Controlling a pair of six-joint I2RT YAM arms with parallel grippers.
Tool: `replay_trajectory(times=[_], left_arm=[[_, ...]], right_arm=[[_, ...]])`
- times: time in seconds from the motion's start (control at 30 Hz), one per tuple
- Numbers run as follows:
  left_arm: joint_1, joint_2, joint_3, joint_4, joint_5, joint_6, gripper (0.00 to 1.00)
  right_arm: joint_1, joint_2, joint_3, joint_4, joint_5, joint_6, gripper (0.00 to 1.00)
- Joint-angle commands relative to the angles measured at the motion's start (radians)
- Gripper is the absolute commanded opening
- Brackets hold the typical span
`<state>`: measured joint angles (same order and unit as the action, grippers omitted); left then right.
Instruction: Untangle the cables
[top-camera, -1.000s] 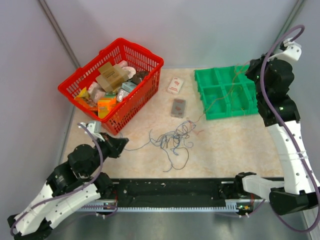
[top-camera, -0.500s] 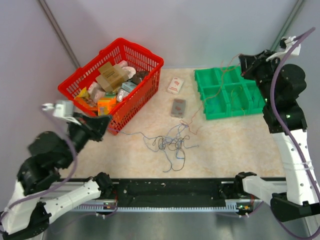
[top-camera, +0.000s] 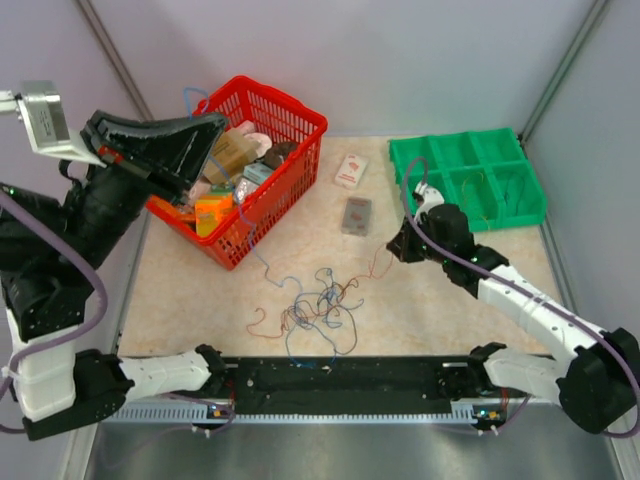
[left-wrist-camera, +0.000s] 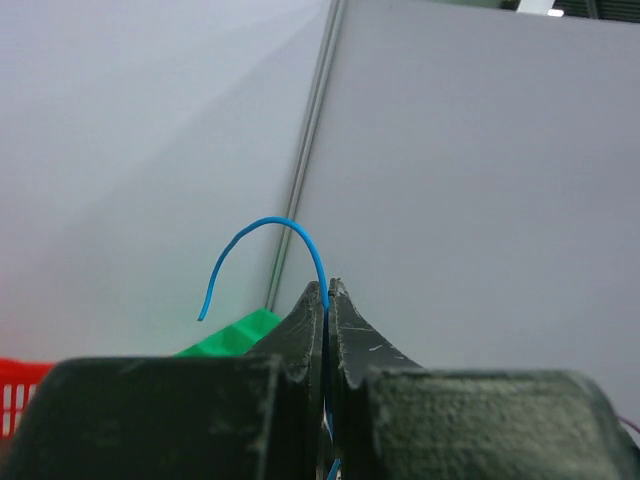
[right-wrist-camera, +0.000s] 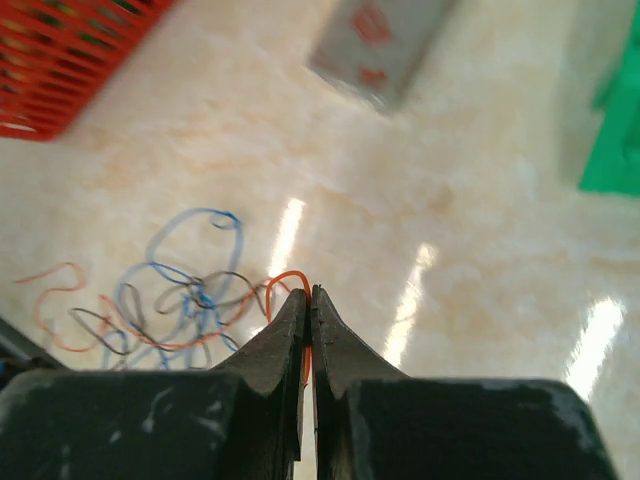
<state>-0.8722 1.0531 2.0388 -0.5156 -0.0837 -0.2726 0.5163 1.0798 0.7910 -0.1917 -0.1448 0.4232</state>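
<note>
Overhead, finds the cables (top-camera: 315, 310) mostly heaped as a loose tangle of blue, orange and black strands on the table (top-camera: 200, 290), near its front edge and between the two arms. Shows the left gripper (top-camera: 222, 122) high up, overlapping the left side of the red basket (top-camera: 300, 112) in that view, with one blue wire (top-camera: 262, 266) stretched from the tangle past the basket's near corner up toward it. Puts the right gripper (top-camera: 392, 248) low over the table, just right of the grey device (top-camera: 357, 215) and near the green tray (top-camera: 400, 155), a thin orange wire (top-camera: 372, 268) running from it back to the heap. Leaves the state of both jaws unclear from up there. Closer in, through the left wrist camera, settles it: fingers (left-wrist-camera: 300, 330) pressed together on the blue wire, free end arching up and over past the tips against the grey wall, only slivers of tray and basket at lower left. Through the right wrist camera, shows fingers (right-wrist-camera: 285, 340) clamped on the orange wire, a small loop bulging just above the tips, the tangle flat on the table to the left, basket and grey device blurred along the top. Misses, in both wrist views, the small white-and-red box (top-camera: 351, 171), caught only from above, just beyond the grey device.
</note>
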Motion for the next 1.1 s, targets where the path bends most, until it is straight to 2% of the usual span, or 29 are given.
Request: replay_trajectory(times=[0.0, 0.07, 0.13, 0.23, 0.27, 0.33, 0.4, 0.5, 0.6, 0.67, 0.73, 0.77, 0.83, 0.93, 1.07], left_arm=[[-0.002, 0.061, 0.136, 0.118, 0.079, 0.062, 0.0], [-0.002, 0.07, 0.132, 0.156, 0.113, 0.064, 0.0], [-0.002, 0.094, 0.159, 0.167, 0.11, 0.076, 0.0], [-0.002, 0.126, 0.21, 0.186, 0.094, 0.085, 0.0], [-0.002, 0.127, 0.209, 0.196, 0.061, 0.084, 0.0], [-0.002, 0.133, 0.198, 0.204, 0.058, 0.079, 0.0], [-0.002, 0.137, 0.176, 0.195, 0.058, 0.076, 0.0], [-0.002, 0.13, 0.121, 0.181, 0.032, 0.066, 0.0], [-0.002, 0.114, 0.057, 0.163, -0.004, 0.026, 0.0], [-0.002, 0.107, 0.014, 0.144, -0.042, -0.023, 0.0], [-0.002, 0.101, -0.028, 0.124, -0.066, -0.074, 0.0], [-0.002, 0.099, -0.044, 0.114, -0.073, -0.094, 0.0], [-0.002, 0.099, -0.064, 0.086, -0.096, -0.137, 0.0], [-0.002, 0.091, -0.098, 0.066, -0.12, -0.18, 0.0], [-0.002, 0.059, -0.156, 0.074, -0.149, -0.223, 0.0]], right_arm=[[0.004, 0.037, -0.055, 0.028, 0.093, -0.017, 0.0], [0.013, 0.074, -0.041, 0.017, -0.013, -0.053, 0.0], [0.063, 0.081, -0.036, 0.009, -0.015, -0.076, 0.0], [0.074, 0.085, -0.038, 0.002, -0.021, -0.08, 0.0], [0.074, 0.086, -0.033, -0.011, -0.027, -0.087, 0.04], [0.074, 0.077, 0.0, -0.058, -0.018, -0.1, 0.34], [0.074, 0.039, 0.059, -0.132, 0.026, -0.119, 0.59], [0.074, -0.018, 0.167, -0.202, -0.021, -0.187, 0.7], [0.074, -0.038, 0.29, -0.189, -0.134, -0.236, 0.75], [0.079, -0.023, 0.339, -0.064, -0.314, -0.232, 0.76], [0.099, 0.017, 0.379, 0.084, -0.441, -0.157, 0.78], [0.116, 0.053, 0.42, 0.122, -0.502, -0.134, 0.83], [0.181, 0.104, 0.5, 0.168, -0.519, -0.124, 0.89], [0.272, 0.132, 0.519, 0.326, -0.498, -0.1, 0.89], [0.31, 0.163, 0.516, 0.457, -0.455, -0.055, 0.87]])
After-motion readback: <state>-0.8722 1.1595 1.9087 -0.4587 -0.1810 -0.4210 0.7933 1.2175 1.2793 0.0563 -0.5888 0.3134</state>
